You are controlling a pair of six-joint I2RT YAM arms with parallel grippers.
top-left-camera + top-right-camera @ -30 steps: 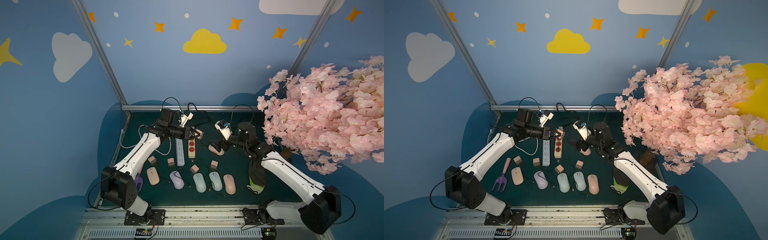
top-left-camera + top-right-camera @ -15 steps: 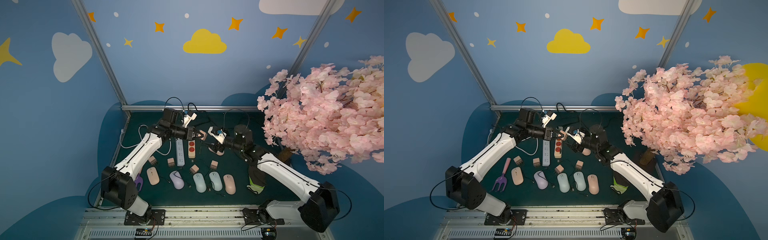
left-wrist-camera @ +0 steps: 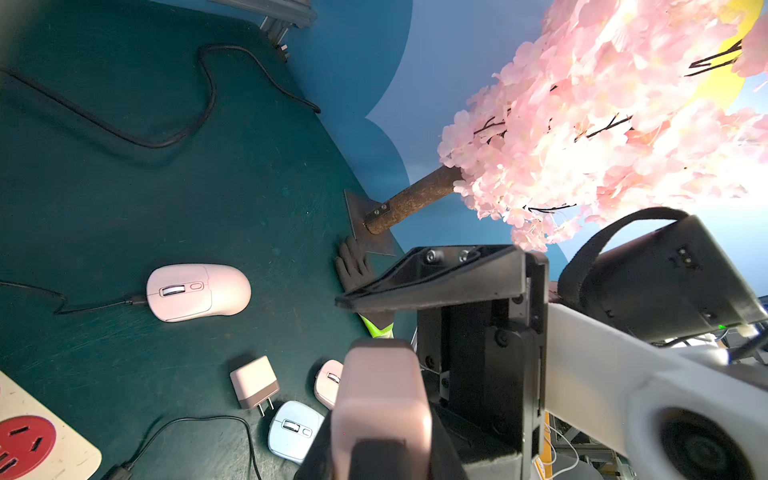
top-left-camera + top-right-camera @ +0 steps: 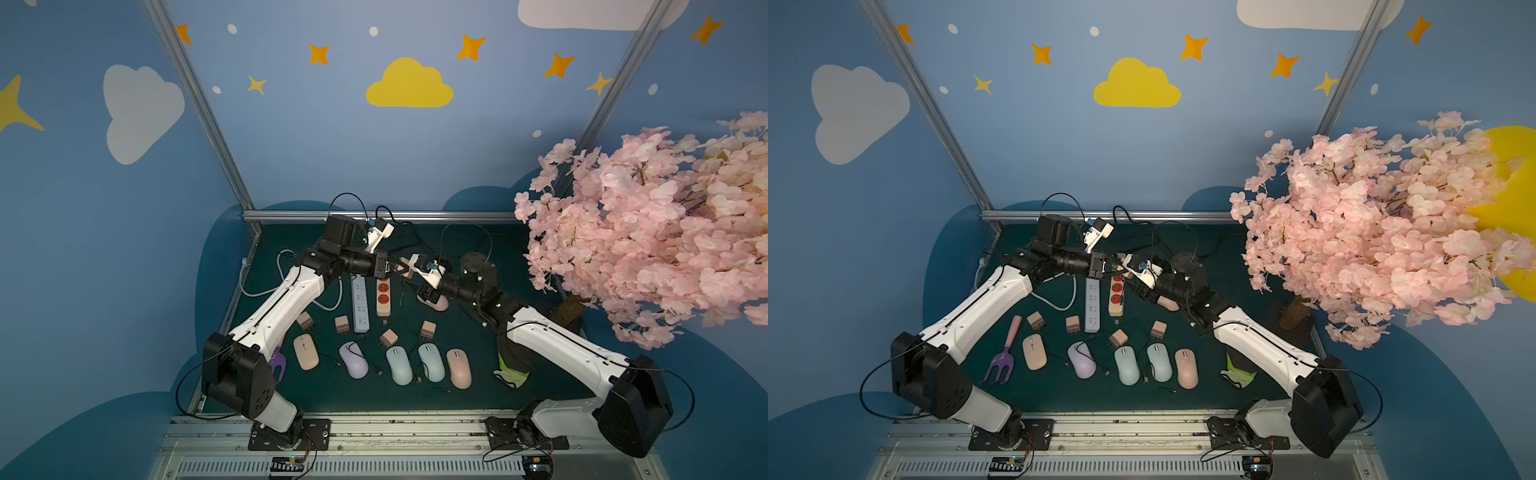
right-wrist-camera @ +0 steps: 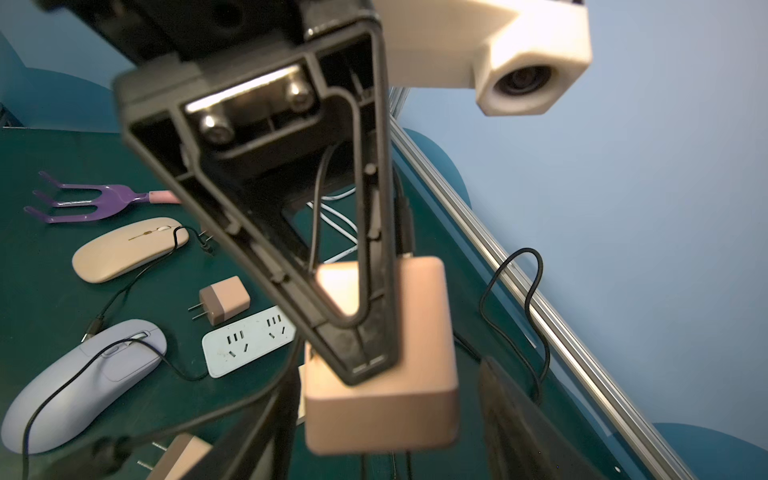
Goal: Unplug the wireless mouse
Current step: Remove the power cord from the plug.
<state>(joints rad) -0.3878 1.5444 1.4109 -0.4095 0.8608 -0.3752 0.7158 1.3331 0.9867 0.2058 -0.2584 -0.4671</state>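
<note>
— What is hard to make out?

— The pink mouse (image 4: 437, 302) is mostly covered by the right arm (image 4: 540, 345) in both top views; only the left wrist view shows it whole. The pink adapter (image 5: 382, 399) is half masked too. A finger of the left gripper (image 4: 395, 266) crosses it in the right wrist view, and its prongs are out of sight. A black cable (image 5: 405, 232) enters the adapter's far end, but I cannot trace it to any mouse.

— The jaws?

— The left gripper pinches the adapter, held in the air over the back middle of the tabletop (image 4: 478, 397), near the far end of the cream power strip (image 4: 383, 309). The right gripper (image 5: 386, 440) stands spread, with a blurred finger (image 5: 509, 415) on each side of the adapter. Whether either touches it, I cannot tell.

— And the mouse?

— It lies flat on the tabletop, right of the cream strip, toward the back. Its long axis runs crosswise. The wheel end, with its own lead (image 3: 95, 306) plugged in, points to the tabletop's left edge.
</note>
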